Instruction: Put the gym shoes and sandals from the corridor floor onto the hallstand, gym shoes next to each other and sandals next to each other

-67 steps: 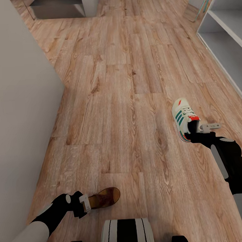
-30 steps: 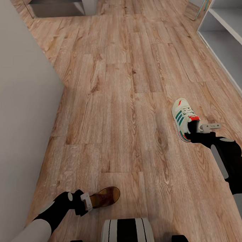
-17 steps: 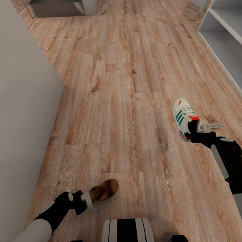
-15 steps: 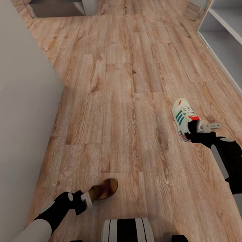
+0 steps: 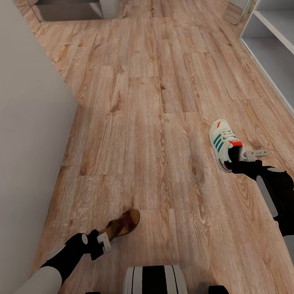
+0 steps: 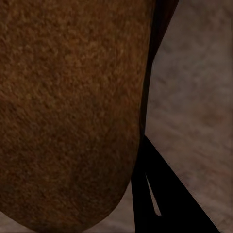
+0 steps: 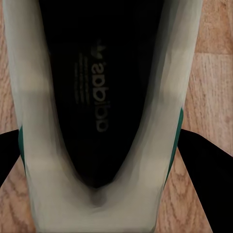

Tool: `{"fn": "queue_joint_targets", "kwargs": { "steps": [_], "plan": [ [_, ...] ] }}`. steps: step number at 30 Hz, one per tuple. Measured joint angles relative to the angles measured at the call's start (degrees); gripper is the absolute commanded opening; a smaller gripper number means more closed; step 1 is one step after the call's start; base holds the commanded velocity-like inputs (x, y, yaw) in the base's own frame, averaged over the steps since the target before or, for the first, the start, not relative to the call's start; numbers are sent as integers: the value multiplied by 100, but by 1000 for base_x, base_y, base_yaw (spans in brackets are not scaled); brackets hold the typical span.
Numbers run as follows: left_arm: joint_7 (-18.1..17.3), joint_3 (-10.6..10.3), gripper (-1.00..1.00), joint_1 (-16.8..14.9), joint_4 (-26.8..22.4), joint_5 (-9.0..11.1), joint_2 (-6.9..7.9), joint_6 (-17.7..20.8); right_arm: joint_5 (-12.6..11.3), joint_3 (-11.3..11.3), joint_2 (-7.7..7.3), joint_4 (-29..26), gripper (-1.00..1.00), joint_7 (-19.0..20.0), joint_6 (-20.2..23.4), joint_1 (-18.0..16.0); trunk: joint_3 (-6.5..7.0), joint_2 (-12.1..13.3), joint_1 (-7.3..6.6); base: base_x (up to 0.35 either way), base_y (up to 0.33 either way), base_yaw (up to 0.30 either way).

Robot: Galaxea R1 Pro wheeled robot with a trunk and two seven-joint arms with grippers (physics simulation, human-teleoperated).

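Far left: blank grey wall (image 5: 26, 140) along light brown wood-grain plank corridor floor (image 5: 153, 99). Low left: left claw (image 5: 105, 242) pinching heel of slim brown leather sandal (image 5: 121, 224), toe angled up and away; brown sole (image 6: 68, 111) close up in left wrist view, one dark finger (image 6: 160, 199) beside it. Right of centre: right claw (image 5: 239, 156) closed on heel of white lace-up sneaker with green side stripes (image 5: 222, 143), toe pointing away; dark insole (image 7: 102, 92) between black fingers (image 7: 204, 165) in right wrist view. Far right: light-grey hallstand shelves (image 5: 273, 41), well apart from both shoes.
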Motion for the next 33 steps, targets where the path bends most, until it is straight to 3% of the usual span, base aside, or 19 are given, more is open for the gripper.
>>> {"fn": "queue_joint_targets", "kwargs": {
  "steps": [27, 33],
  "plan": [
    [17, 2, -100, 0, -8, -31, 27, -8, -8, -1, 0, -24, -100, 0, 0, -1, 0, 0, 0, 0, 0, 0],
    [23, 9, -100, 0, -10, -32, 35, -9, -7, 0, 0, -27, -100, 0, 0, 0, 132, 8, -16, 0, 0, 0]
  ]
}}
